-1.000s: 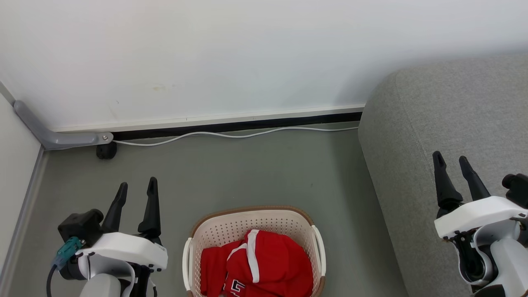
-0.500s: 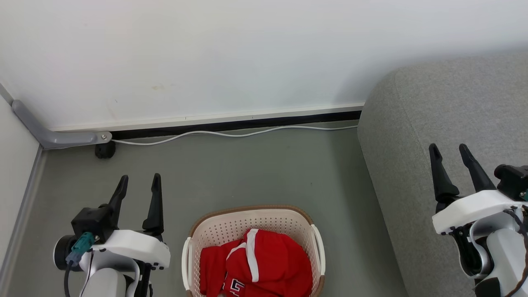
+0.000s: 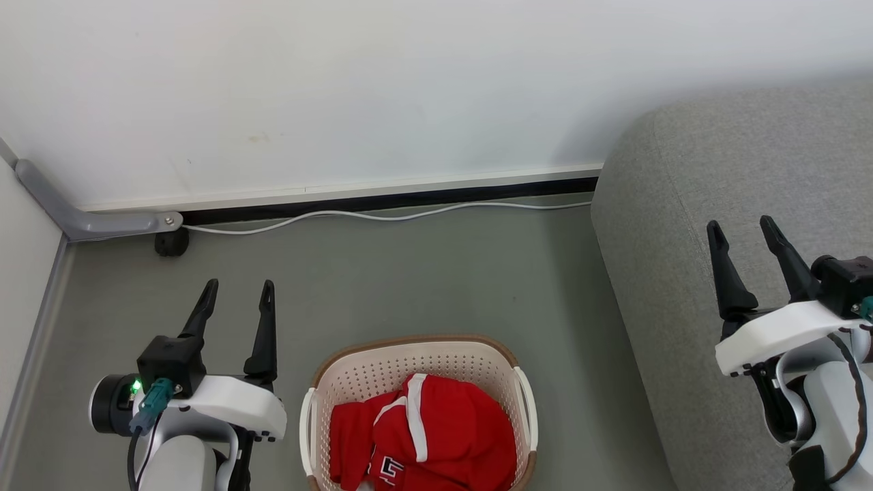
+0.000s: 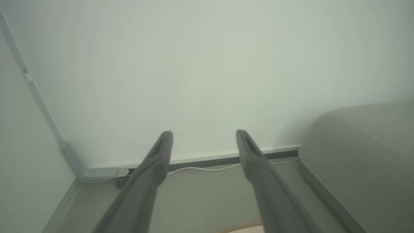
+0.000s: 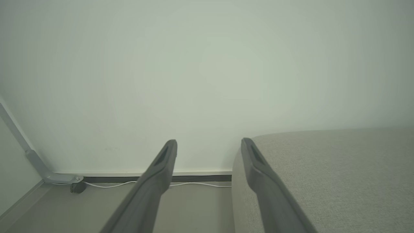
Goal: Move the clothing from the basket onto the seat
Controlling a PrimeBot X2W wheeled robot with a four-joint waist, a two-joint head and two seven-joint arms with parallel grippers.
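Head view adds clothing point(image 3: 436, 436) in basket point(image 3: 382, 374); left end effector point(image 3: 240, 284), right end effector point(image 3: 739, 223) spread.

This is a home-like corner set in what looks like a plain test room. The homely part is a grey sofa point(image 3: 716, 170) and, near it on the floor point(image 3: 409, 273), a laundry basket point(image 3: 409, 341) with red jerseys point(image 3: 443, 429) in it. The rest reads as a lab or studio. There is a bare white wall point(image 3: 409, 88) with a skirting point(image 3: 382, 191), and the grey floor is smooth. A loose white cable point(image 3: 382, 216) lies along the wall's foot. At the left stands a pale panel point(image 3: 20, 286) on a screwed grey metal foot point(image 3: 89, 223), with a small black wheel point(image 3: 170, 243) under it.
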